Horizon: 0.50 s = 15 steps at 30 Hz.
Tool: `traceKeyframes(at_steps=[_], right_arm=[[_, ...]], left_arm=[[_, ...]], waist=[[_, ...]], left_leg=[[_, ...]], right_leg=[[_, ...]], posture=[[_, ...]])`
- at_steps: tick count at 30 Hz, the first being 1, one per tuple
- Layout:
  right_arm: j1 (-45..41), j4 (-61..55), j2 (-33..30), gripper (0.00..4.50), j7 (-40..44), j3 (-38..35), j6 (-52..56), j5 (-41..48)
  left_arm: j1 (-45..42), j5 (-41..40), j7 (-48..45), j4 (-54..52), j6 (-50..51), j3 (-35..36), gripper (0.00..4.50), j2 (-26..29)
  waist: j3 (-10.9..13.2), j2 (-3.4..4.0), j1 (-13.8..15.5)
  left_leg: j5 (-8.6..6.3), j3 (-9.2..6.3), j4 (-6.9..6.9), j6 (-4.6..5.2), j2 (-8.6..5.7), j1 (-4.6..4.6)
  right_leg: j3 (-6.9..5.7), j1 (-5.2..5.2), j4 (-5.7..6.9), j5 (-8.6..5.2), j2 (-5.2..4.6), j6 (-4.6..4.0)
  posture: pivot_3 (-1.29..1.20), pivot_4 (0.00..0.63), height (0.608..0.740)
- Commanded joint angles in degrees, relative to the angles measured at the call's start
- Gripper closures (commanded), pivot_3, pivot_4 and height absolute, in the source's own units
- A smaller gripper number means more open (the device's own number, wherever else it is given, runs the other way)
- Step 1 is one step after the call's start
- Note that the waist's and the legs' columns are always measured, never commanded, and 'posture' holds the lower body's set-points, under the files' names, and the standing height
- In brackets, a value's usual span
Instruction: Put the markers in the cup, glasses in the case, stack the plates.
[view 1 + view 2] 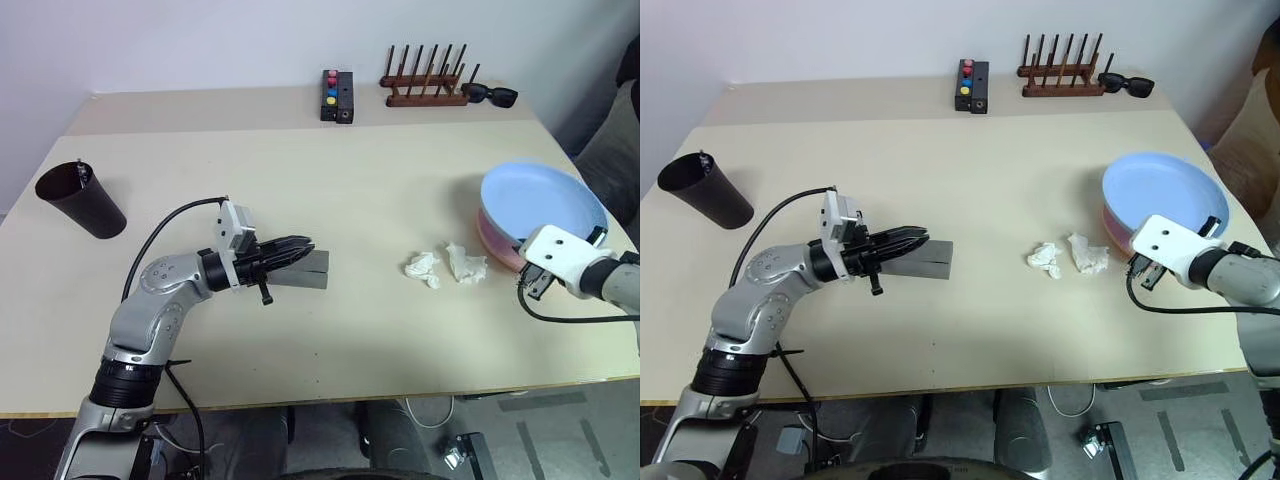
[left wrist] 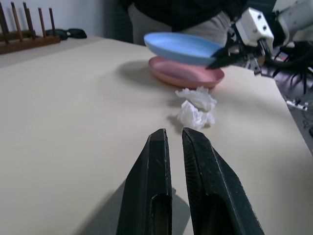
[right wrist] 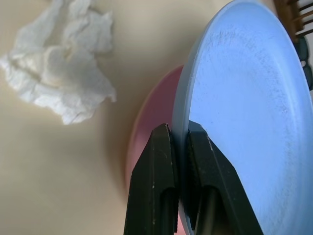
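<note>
Right wrist view shows the right gripper (image 3: 180, 147) clamped on the near rim of the blue plate (image 3: 244, 107), which rides tilted over the pink plate (image 3: 146, 127); the step in hand looks to be stacking, and doing it well means lowering the blue plate level and centred over the pink one before letting go, and not dragging the rim toward the crumpled tissues (image 1: 445, 265) at its nine o'clock; above the table (image 1: 370, 190), the left gripper (image 1: 300, 252) hovers with jaws closed over the grey case (image 1: 305, 272) toward nine o'clock, whether gripping it I cannot tell; farther off at ten o'clock the cup (image 1: 82, 200) stands with a marker (image 1: 80, 170) in it.
</note>
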Motion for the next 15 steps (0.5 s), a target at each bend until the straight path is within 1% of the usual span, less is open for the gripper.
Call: traceKeyframes(at_steps=[1,4,5,6,7,8,12,15], right_arm=[[-0.1,0.9,-0.6,4.44,-1.8,-0.3,-1.9,-1.5],[-0.4,1.2,-0.4,3.45,-2.0,-0.5,-1.6,-1.1],[-0.3,1.2,-0.6,3.03,-2.0,-0.7,-1.7,-1.2],[-0.1,1.1,-0.9,2.56,-2.0,-1.0,-2.0,-1.3],[0.2,1.0,-1.2,1.98,-2.0,-1.5,-2.2,-1.2],[0.4,0.6,-1.5,1.55,-1.6,-2.1,-2.2,-0.9],[1.4,-1.9,-2.0,1.55,1.7,-4.8,-1.9,3.0],[2.3,-7.2,-0.5,1.55,6.8,-6.8,0.8,10.8]], left_arm=[[-0.9,-0.3,-0.6,-1.1,-0.8,-0.1,4.06,-0.2],[-0.5,-0.3,-0.5,-1.4,-0.7,-0.1,4.06,-0.3],[-0.4,-0.3,-0.4,-1.5,-0.6,-0.2,4.06,-0.3],[-0.3,-0.3,-0.4,-1.6,-0.6,-0.2,4.06,-0.3],[-0.2,-0.3,-0.4,-1.7,-0.6,-0.2,4.06,-0.3],[-0.2,-0.3,-0.4,-1.7,-0.6,-0.3,4.06,-0.3],[-0.4,-0.3,-0.5,-1.4,-0.7,-0.3,4.06,-0.3],[-0.6,-0.1,-0.6,-1.2,-0.9,-0.3,4.06,-0.3]], waist=[[0.0,0.00,0.1],[0.0,0.00,0.1],[0.0,0.00,0.1],[0.0,0.00,0.1],[0.0,0.00,0.1],[0.0,0.00,0.1],[0.0,0.00,0.2],[0.0,0.00,0.1]], left_leg=[[0.00,0.00,0.00,0.00,-0.01,0.00],[0.00,0.00,-0.02,0.01,-0.02,-0.04],[-0.01,0.00,-0.03,0.01,-0.01,-0.03],[-0.01,-0.01,-0.02,0.01,-0.01,-0.03],[-0.01,-0.01,-0.02,0.01,-0.01,-0.03],[-0.01,-0.01,-0.01,0.01,-0.01,-0.03],[-0.01,-0.01,-0.01,0.01,-0.01,-0.03],[-0.01,-0.01,-0.02,0.01,-0.01,-0.02]], right_leg=[[0.00,0.01,-0.01,0.00,-0.01,0.00],[0.00,-0.01,-0.04,0.00,-0.02,0.01],[0.00,-0.01,-0.04,0.00,-0.02,0.01],[0.00,-0.01,-0.04,0.00,-0.02,0.01],[0.00,-0.01,-0.04,0.00,-0.02,0.01],[0.00,0.00,-0.04,0.00,-0.02,0.01],[0.00,0.00,-0.04,0.00,-0.02,0.01],[0.00,0.00,-0.04,0.00,-0.02,0.01]], posture=[[0.00,0.150,0.734],[0.00,0.150,0.734],[0.00,0.150,0.734],[0.00,0.150,0.734],[0.00,0.150,0.734],[0.00,0.150,0.734],[0.00,0.150,0.734],[0.00,0.150,0.734]])
